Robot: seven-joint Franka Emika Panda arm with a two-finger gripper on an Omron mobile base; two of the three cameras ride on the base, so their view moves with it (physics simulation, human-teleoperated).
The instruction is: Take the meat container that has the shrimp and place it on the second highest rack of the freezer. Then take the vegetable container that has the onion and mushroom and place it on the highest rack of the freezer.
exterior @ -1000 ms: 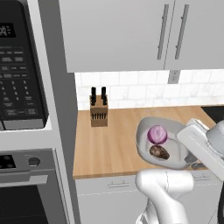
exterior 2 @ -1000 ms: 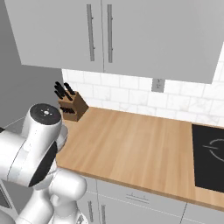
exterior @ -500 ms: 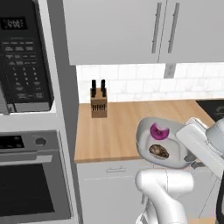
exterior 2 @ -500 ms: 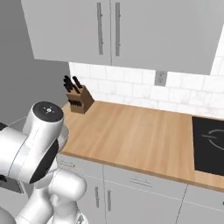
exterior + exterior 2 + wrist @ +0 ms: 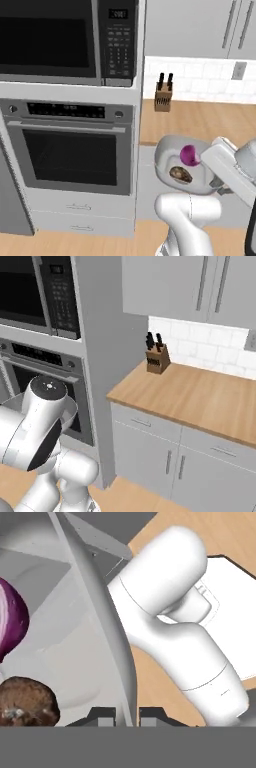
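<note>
The vegetable container point(image 5: 170, 159), a rounded grey tub, hangs in the air in front of the counter's left end. The purple onion point(image 5: 189, 155) and the brown mushroom point(image 5: 181, 174) lie inside it. In the hand view my gripper point(image 5: 126, 716) is shut on the tub's thin rim, which runs up between the fingertips point(image 5: 102, 714). The tub's inner wall point(image 5: 75, 657), the onion point(image 5: 10, 624) and the mushroom point(image 5: 27, 704) lie to the left of the rim. The meat container, the shrimp and the freezer are out of view.
A wall oven point(image 5: 70, 150) with a microwave point(image 5: 50, 40) above it stands to the left. A knife block point(image 5: 162, 97) point(image 5: 157, 358) sits at the back of the wooden counter point(image 5: 200, 401). Upper cabinets point(image 5: 200, 286) hang over it.
The whole picture has shifted right: the base has turned and backed off, bringing the oven stack into view. The tub stays in my grip at the same spot beside the arm.
</note>
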